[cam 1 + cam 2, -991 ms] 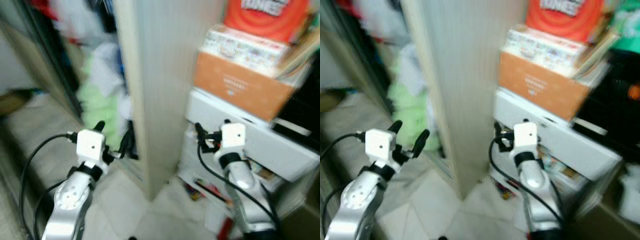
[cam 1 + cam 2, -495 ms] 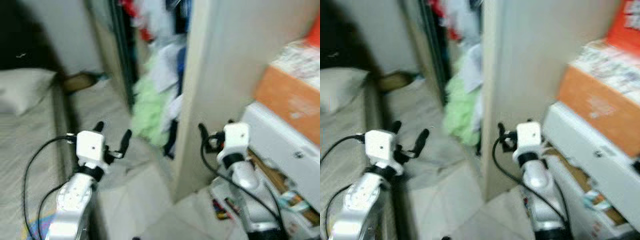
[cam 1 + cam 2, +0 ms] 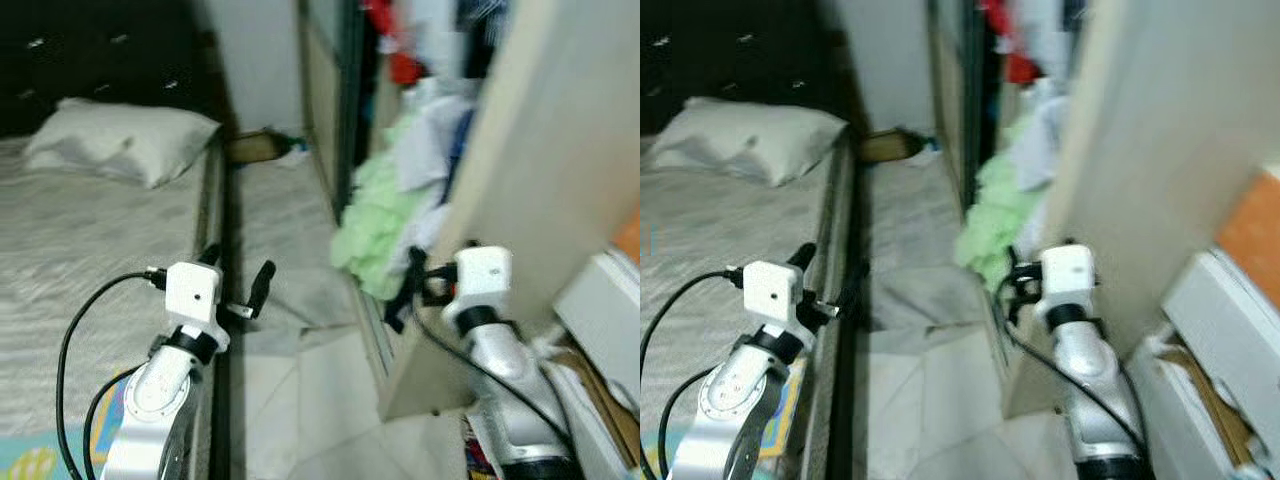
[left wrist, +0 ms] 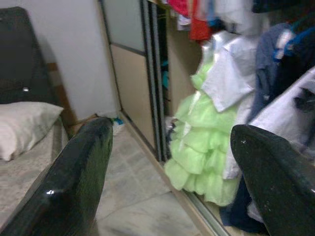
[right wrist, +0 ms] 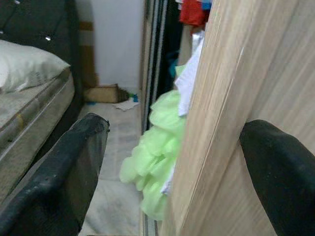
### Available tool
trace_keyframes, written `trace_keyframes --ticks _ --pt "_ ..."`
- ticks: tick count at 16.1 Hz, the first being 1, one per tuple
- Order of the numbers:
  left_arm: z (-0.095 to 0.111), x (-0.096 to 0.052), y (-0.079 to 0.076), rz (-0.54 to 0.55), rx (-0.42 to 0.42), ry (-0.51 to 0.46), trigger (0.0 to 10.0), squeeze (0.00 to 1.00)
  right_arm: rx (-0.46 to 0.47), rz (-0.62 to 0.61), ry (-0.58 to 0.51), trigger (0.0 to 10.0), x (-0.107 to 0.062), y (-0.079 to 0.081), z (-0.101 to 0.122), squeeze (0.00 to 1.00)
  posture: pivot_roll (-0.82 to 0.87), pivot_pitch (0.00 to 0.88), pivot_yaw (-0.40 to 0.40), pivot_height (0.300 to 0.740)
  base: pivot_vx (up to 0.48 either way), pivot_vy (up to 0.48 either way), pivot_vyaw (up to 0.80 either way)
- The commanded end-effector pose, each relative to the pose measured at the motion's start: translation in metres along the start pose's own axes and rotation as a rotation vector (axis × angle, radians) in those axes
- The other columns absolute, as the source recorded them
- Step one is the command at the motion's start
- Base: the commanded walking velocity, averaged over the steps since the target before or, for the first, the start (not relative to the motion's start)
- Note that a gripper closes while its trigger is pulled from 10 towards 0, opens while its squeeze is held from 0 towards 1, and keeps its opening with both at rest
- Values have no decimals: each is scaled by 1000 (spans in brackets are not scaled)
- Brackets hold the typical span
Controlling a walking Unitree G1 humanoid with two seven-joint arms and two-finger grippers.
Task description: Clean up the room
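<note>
Clothes spill from the wardrobe (image 4: pixel 147 73) ahead of both claws: a green dress (image 3: pixel 375 225) is seen just beyond the right claw (image 3: pixel 412 290), which is held wide open and empty beside a wooden panel (image 5: pixel 236 123). The left claw (image 3: pixel 238 280), also open and empty, is held over the bed (image 3: pixel 90 240) edge, well apart from the dress.

The head views are smeared by motion blur, so the clothes (image 3: pixel 440 60) hung in the wardrobe cannot be told apart. The green ruffled garment (image 5: pixel 155 157) is partly hidden behind the wooden panel (image 5: pixel 231 123), and the pillow (image 4: pixel 22 128) is cut off by the picture's edge. The white unit (image 3: pixel 1225 320) is cut off at the frame edge, its contents too blurred to be identified.
</note>
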State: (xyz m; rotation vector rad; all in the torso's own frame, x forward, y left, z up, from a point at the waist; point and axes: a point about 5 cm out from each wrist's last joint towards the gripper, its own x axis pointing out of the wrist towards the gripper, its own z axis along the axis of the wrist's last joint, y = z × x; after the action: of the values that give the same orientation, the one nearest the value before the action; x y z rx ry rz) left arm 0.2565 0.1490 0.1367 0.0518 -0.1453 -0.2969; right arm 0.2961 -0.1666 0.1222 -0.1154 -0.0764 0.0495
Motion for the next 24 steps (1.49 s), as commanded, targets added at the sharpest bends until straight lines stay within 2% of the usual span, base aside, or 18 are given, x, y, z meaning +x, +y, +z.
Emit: trace_keyframes --ticks 1,9,12,14,16,18,21,24 --pt "-2 -2 1 -4 0 9 10000 0 9 41 -1 10000 2 10 2 0 -34 74 -24 740 0 0 800" --pt "-4 -2 -3 -32 -4 18 10000 0 -9 38 -4 10000 1 8 1 0 -34 70 -26 740 0 0 791" --pt "-1 -3 -9 -78 17 7 10000 0 -8 13 -8 10000 0 3 2 0 -36 74 -31 740 0 0 0" --pt "5 -12 -11 -73 56 -5 10000 0 10 8 -19 10000 -8 -4 8 0 -36 81 -33 740 0 0 0" --pt "5 -22 -6 -17 51 4 10000 0 -4 4 -18 10000 -21 -15 10 0 -30 86 -37 740 0 0 0" --pt "3 -28 -5 -10 51 17 10000 0 -30 -2 -22 10000 -32 -22 13 0 -36 92 -38 740 0 0 0" --pt "5 -28 -3 -1 54 12 10000 0 -64 -10 -19 10000 -46 -31 19 0 -41 92 -33 740 0 0 0" --pt "5 -25 1 16 44 9 10000 0 -103 54 19 10000 -70 -28 15 0 -51 87 -28 740 0 0 0"
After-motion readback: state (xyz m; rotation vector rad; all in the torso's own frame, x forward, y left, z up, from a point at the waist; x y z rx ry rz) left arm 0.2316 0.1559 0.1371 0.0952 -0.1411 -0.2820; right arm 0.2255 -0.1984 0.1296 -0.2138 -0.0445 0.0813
